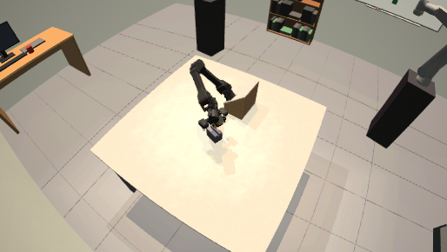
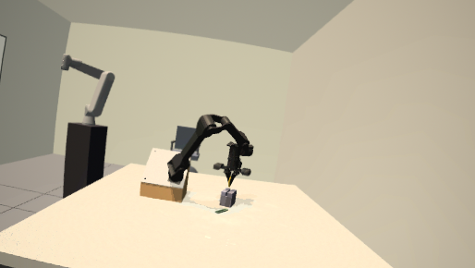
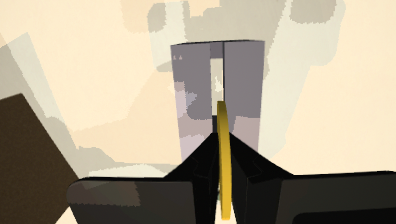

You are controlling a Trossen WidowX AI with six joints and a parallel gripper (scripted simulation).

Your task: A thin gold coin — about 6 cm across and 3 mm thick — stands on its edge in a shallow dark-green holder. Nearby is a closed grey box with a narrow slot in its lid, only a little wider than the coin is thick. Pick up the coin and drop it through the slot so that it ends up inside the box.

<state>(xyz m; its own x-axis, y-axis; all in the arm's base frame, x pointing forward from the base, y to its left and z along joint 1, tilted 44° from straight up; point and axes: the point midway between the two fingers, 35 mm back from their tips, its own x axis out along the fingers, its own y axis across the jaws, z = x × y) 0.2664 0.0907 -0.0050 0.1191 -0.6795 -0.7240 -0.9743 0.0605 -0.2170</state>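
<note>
— What colours show on the table?
— A gold coin [image 3: 223, 150], a grey box [image 3: 218, 90] with a pale slot [image 3: 217, 75], black fingers.
— And the holder?
— Dark green [image 2: 221, 211], on a cream table [image 2: 139, 231]; a tan block [image 2: 164, 190] stands to the left.
</note>
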